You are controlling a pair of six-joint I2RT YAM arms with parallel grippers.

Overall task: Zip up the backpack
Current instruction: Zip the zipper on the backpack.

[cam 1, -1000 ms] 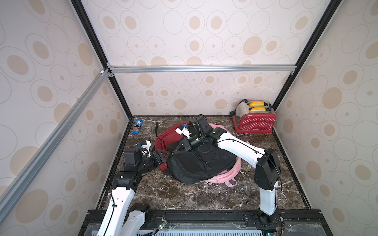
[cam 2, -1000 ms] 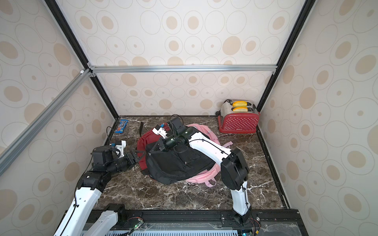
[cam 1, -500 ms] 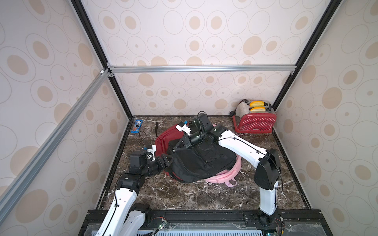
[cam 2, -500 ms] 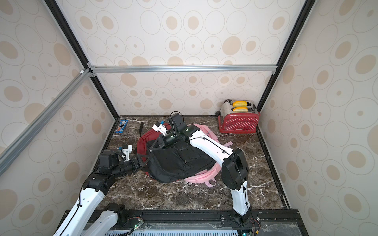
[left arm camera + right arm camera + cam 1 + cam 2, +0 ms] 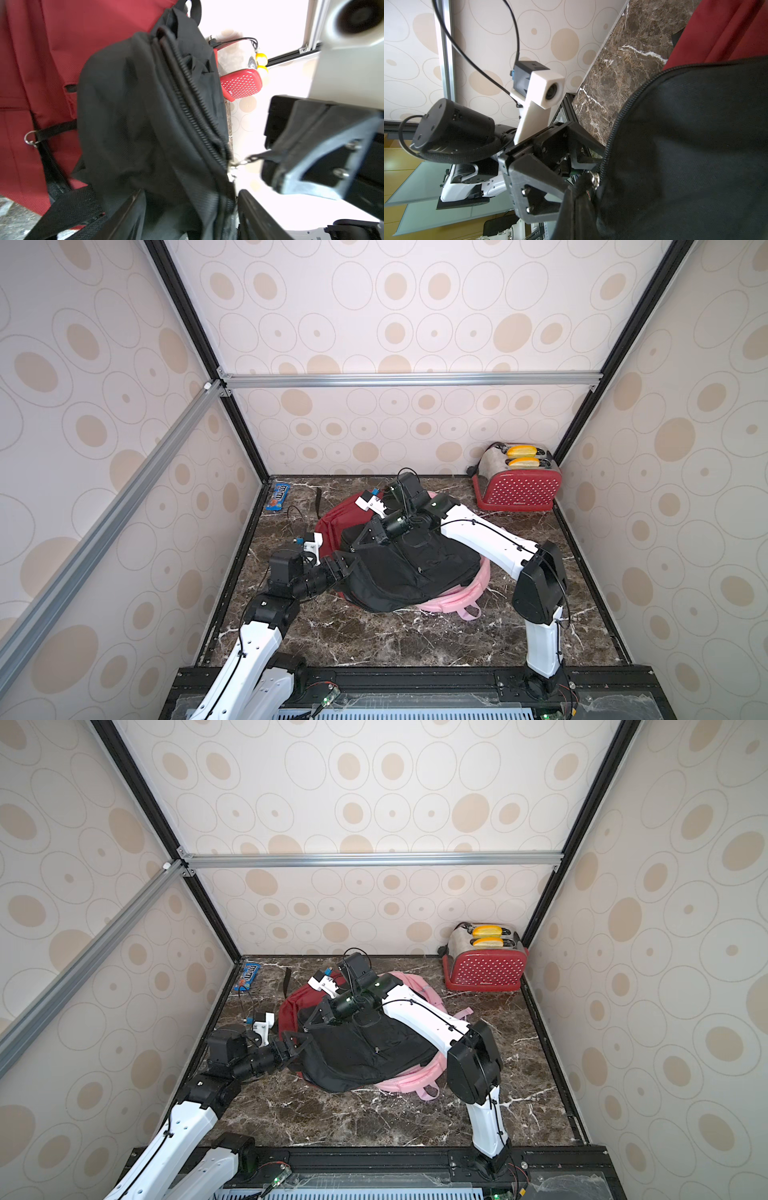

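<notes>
Three backpacks lie stacked at the centre of both top views. I note the black backpack [image 5: 411, 568] uppermost, over a red backpack [image 5: 330, 522] and a pink backpack [image 5: 453, 605]. My right gripper [image 5: 268, 160] is pressed together on the zipper pull [image 5: 256, 156], at the left edge of the black backpack in a top view. My left gripper [image 5: 348, 565] stands spread, with black fabric between its fingers [image 5: 255, 214]. Whether they press it I cannot tell.

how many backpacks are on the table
3: black backpack on top, red backpack under its far-left side, pink backpack under its near-right side. Others may hide beneath.
</notes>
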